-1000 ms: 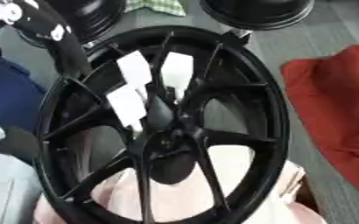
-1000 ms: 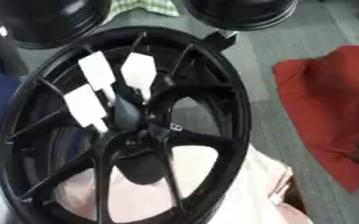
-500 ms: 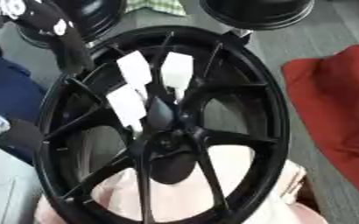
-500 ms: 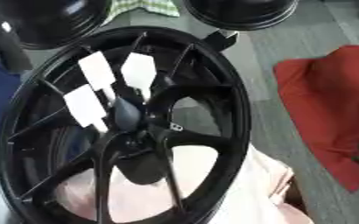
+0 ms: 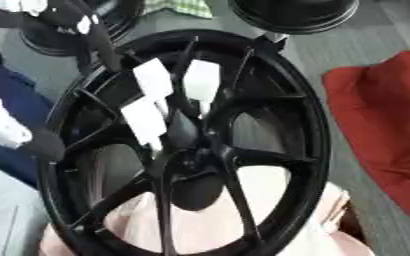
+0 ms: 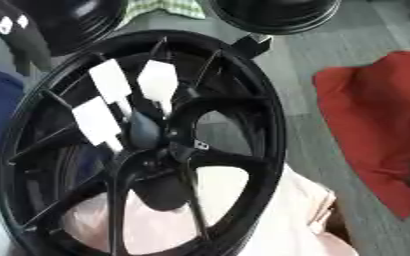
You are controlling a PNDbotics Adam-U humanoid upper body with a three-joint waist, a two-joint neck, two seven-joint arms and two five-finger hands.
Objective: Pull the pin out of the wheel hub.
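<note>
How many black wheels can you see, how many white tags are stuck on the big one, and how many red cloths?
Black metal wheels: 3, namely the big spoked wheel hub, a second wheel at top left and a third wheel at top centre.
White rectangular tags: 3, at and.
Red cloths: 1.
Total: 7.
</note>
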